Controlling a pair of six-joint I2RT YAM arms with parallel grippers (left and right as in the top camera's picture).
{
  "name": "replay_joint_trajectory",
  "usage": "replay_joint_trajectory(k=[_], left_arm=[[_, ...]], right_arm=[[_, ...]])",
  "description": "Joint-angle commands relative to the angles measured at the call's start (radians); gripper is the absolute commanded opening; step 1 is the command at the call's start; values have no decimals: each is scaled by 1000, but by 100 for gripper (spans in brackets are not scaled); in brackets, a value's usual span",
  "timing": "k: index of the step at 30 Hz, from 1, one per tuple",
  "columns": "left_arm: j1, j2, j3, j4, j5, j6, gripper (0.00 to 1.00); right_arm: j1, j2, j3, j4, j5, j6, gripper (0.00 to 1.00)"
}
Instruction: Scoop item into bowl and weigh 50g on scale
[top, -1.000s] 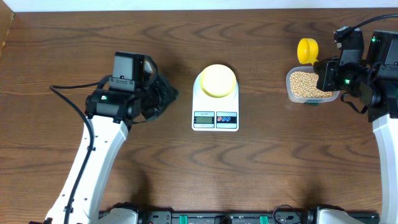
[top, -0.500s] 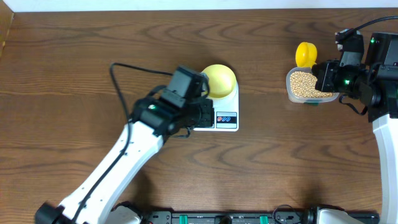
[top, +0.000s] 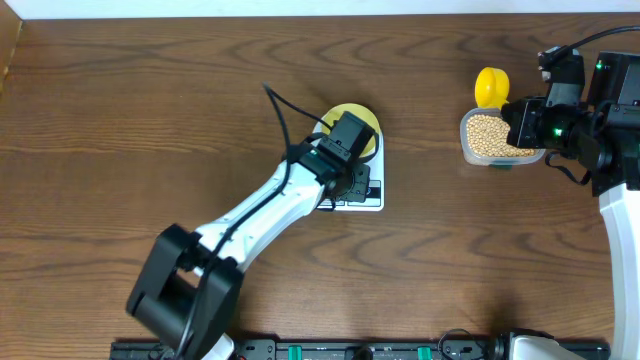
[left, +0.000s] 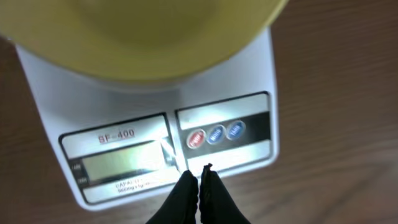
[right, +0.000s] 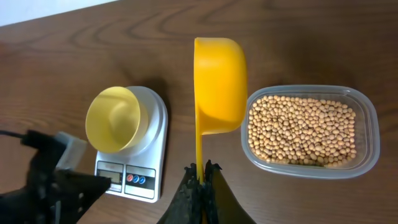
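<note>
REMOTE RIG, MID-TABLETOP — My left tool (left: 199, 177) hangs over the front lip of the white scale (left: 74, 106), its fingers pressed together with nothing between them. The overhead view hides most of the scale under the left arm. The left wrist view fills that in: the tips sit just in front of the seam between the display (left: 118, 160) and the red and blue buttons (left: 216, 134). I cannot tell whether the tips touch the casing, and the display is too blurred for me to read.

The pale yellow bowl (right: 112, 119) stands on the scale's platform, and only the right wrist view shows it whole. Toward the right edge of the tabletop (top: 150, 100), my right tool (right: 202, 173) is clamped on the handle of the bright yellow scoop (right: 217, 78). The scoop's cup is held just beside the clear tub (right: 368, 134), on the side facing the scale. The tan beans (right: 301, 127) lie in the tub.

A second ago the left arm was toward the left edge, well apart from the scale. Half a second ago it was at the scale's front-left corner — now it covers the front. The right arm and scoop have hardly shifted.
</note>
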Motion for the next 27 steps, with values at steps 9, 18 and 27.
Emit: replay_joint_trajectory(k=[9,18,27], left_arm=[[0,74,-13,87,-104,32,7],[-4,111,-14,87,-51,31,8],[-4,116,-25,82,-51,19,7]], right_arm=[[-3,4,12,0,-8,-42,1],[-3,4,12,0,-9,-42,1],[-3,4,12,0,-10,-42,1]])
